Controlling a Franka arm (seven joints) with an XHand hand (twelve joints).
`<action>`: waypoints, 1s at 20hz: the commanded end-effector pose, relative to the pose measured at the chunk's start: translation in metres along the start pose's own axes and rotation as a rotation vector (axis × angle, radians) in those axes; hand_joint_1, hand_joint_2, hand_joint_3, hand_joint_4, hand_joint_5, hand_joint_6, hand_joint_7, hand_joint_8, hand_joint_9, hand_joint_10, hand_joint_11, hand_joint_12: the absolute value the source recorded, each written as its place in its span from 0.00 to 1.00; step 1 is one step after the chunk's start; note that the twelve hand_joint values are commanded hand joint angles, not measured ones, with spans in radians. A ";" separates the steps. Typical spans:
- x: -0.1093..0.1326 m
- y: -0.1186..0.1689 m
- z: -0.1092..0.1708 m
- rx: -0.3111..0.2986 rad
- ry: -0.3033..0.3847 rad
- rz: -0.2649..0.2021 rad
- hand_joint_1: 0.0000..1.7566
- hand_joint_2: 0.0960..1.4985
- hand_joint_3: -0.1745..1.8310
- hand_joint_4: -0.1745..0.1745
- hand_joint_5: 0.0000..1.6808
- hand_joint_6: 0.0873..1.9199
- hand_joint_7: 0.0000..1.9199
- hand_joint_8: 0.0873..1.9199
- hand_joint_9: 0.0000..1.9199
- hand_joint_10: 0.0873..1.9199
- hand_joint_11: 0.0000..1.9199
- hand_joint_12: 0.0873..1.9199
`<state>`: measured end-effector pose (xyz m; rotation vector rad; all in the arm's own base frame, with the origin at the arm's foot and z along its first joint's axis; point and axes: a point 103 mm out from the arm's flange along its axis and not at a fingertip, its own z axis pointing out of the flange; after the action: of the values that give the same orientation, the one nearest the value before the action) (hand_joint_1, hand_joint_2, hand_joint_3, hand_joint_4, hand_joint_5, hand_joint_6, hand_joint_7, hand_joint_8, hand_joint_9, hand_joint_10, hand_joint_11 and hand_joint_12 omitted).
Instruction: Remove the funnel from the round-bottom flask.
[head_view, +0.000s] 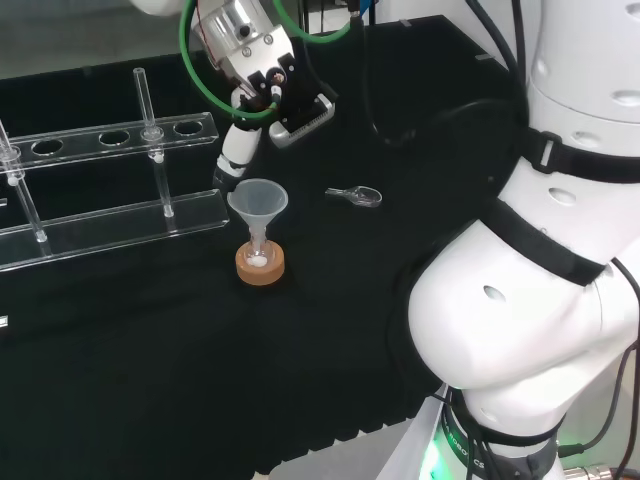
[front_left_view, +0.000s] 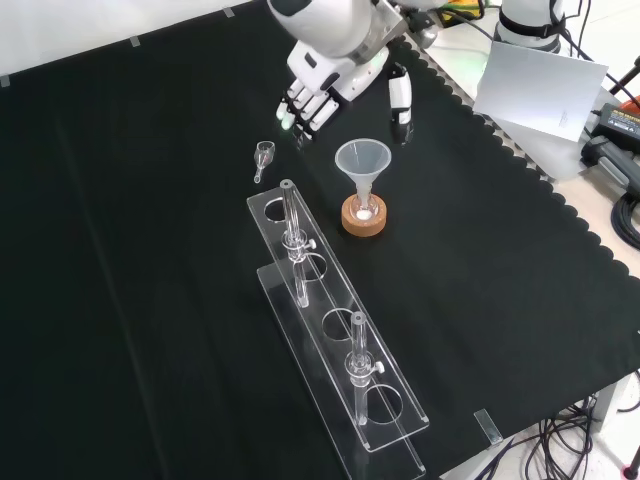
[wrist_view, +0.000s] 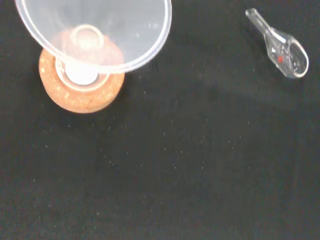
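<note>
A clear funnel (head_view: 258, 201) (front_left_view: 362, 161) (wrist_view: 100, 30) stands with its stem in a small round-bottom flask (head_view: 260, 258) (front_left_view: 364, 209) that rests on a cork ring (head_view: 260, 266) (front_left_view: 363, 218) (wrist_view: 82, 92). The flask holds a little white powder (wrist_view: 80, 75). The hand (head_view: 270, 85) (front_left_view: 335, 85) hovers just above and behind the funnel in the head view. Its fingers are straight and spread, with one fingertip (head_view: 231, 165) close to the funnel's rim. It holds nothing.
A clear test-tube rack (head_view: 110, 180) (front_left_view: 335, 340) with upright glass tubes stands at the left in the head view. A small clear scoop (head_view: 358, 195) (front_left_view: 263, 158) (wrist_view: 282, 47) lies on the black cloth beyond the funnel. The arm's white links (head_view: 540, 250) fill the head view's right.
</note>
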<state>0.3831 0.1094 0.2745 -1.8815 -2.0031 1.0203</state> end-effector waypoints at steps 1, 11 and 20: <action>0.002 0.003 0.011 0.020 -0.009 0.014 0.24 0.40 0.09 0.36 0.00 0.00 0.00 0.26 0.00 0.08 0.00 0.06; 0.009 0.004 0.020 0.031 -0.012 0.017 0.23 0.40 0.09 0.34 0.00 0.00 0.00 0.26 0.00 0.07 0.00 0.05; 0.010 0.005 0.030 0.034 -0.031 0.015 0.23 0.41 0.09 0.34 0.00 0.00 0.00 0.26 0.00 0.06 0.00 0.05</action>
<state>0.3693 0.1089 0.2487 -1.8754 -1.9683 1.0754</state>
